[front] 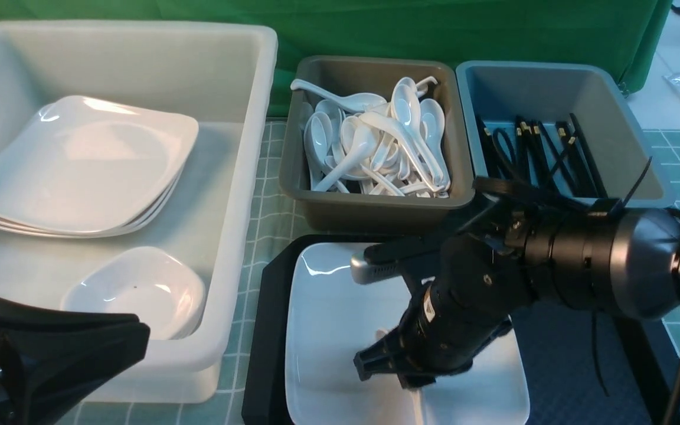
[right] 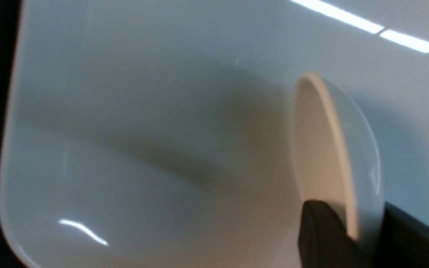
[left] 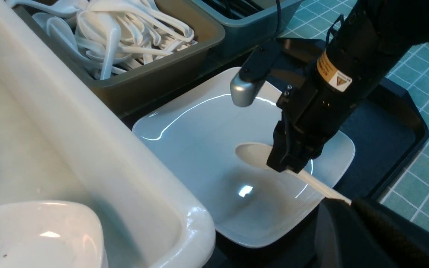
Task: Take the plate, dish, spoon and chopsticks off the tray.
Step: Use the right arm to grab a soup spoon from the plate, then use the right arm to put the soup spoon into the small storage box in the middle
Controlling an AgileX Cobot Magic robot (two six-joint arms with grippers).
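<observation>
**Tray.** The tray [front: 262, 354] stands on the worktop [front: 679, 159], which is covered with a green checked cloth. All positions below are given from the tray.

**Plate.** The plate [left: 199, 149] lies flat on the left half of the tray. The right half shows bare textured surface.

**Spoon.** The spoon [left: 253, 152] rests inside the plate with its bowl tipped on its side. Its handle runs toward the near edge of the tray.

**Right tool.** The right arm reaches in over the right side of the tray and angles down onto the plate. The right tool [left: 285, 165] is clamped on the spoon where the bowl meets the handle. In the right wrist view, one black finger [right: 322, 234] sits against each side of the bowl wall.

**Left tool.** The left tool [left: 356, 223] hangs to the near left of the tray with its jaws together. It is well away from the spoon handle.

**White tub.** The white tub [front: 239, 177] stands just left of the tray. It holds stacked plates [front: 80, 165] and, nearer the robot, a small dish [front: 139, 289].

**Grey tub.** The grey tub [front: 375, 209] stands directly behind the tray. It holds a pile of white spoons [front: 375, 147].

**Blue-grey tub.** The blue-grey tub [front: 617, 118] stands behind the tray's right side. It holds black chopsticks [front: 552, 153] with gold bands.
</observation>
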